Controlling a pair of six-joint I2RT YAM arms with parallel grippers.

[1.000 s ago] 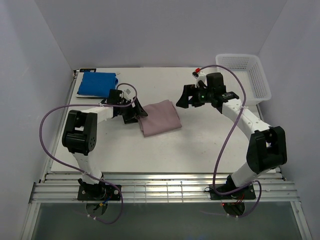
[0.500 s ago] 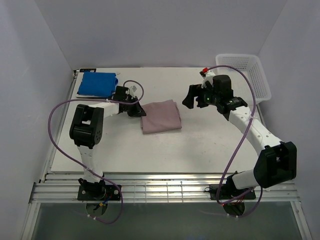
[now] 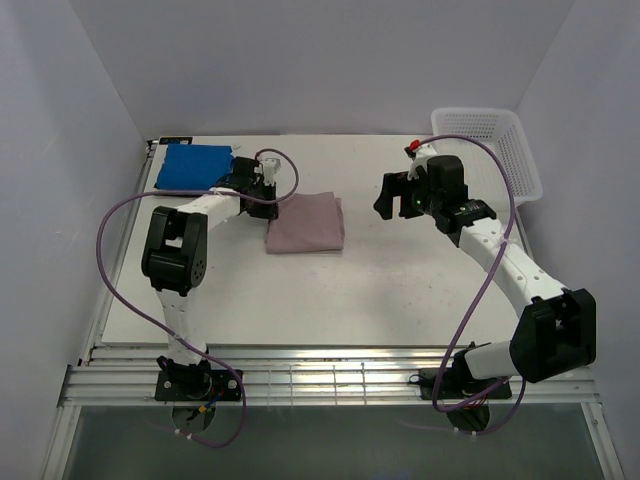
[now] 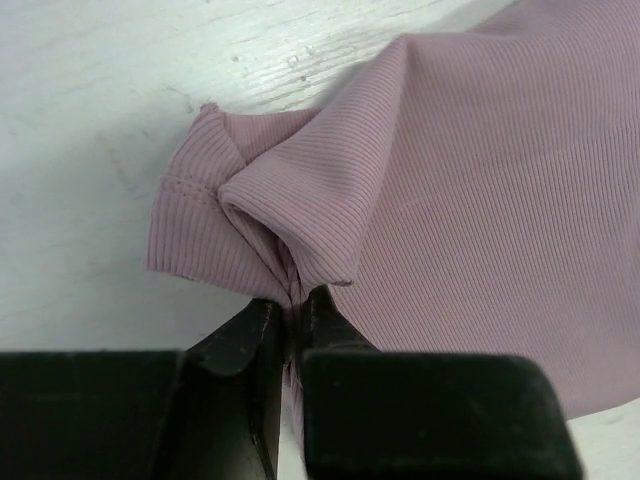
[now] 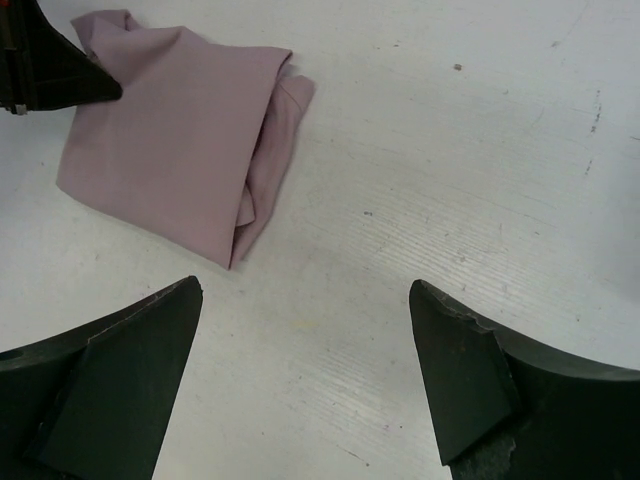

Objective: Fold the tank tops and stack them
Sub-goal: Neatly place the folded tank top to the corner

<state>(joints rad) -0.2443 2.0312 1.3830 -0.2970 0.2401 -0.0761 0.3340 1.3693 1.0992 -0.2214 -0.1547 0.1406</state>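
Note:
A folded dusty pink tank top lies on the table left of centre. It also shows in the right wrist view. My left gripper is shut on its bunched left corner. In the left wrist view the ribbed pink cloth is pinched between the black jaws of that gripper. A folded bright blue tank top lies flat at the back left corner, just behind the left gripper. My right gripper hovers to the right of the pink top. Its jaws stand open with only bare table between them.
A white plastic lattice basket stands at the back right corner, behind the right arm. Grey walls close in the table on three sides. Purple cables loop beside both arms.
My left gripper shut on the pink top's corner and dragged the top left and back, toward the blue top. The right arm drew back slightly to the right, still open.

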